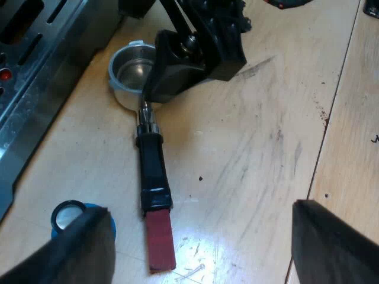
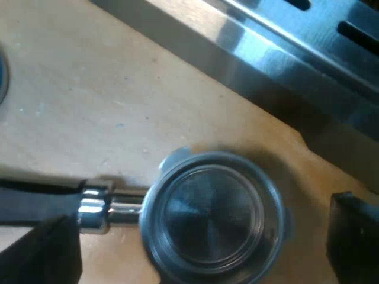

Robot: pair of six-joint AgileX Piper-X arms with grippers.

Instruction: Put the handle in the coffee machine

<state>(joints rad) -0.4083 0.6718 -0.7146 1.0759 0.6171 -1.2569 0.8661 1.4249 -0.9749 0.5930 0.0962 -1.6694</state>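
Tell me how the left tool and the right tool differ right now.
The left tool hangs high over the holder's red end; the right tool sits low over its basket. The left tool is next to the blue tamper; the right tool is by the machine. Shared: both are open, and neither grips the holder.

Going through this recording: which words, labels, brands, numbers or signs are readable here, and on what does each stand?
No text can be read.
The metal holder, the espresso machine and the blue tamper show no lettering.
A small dark mark on the table, past the seam between its boards, is too small to read.
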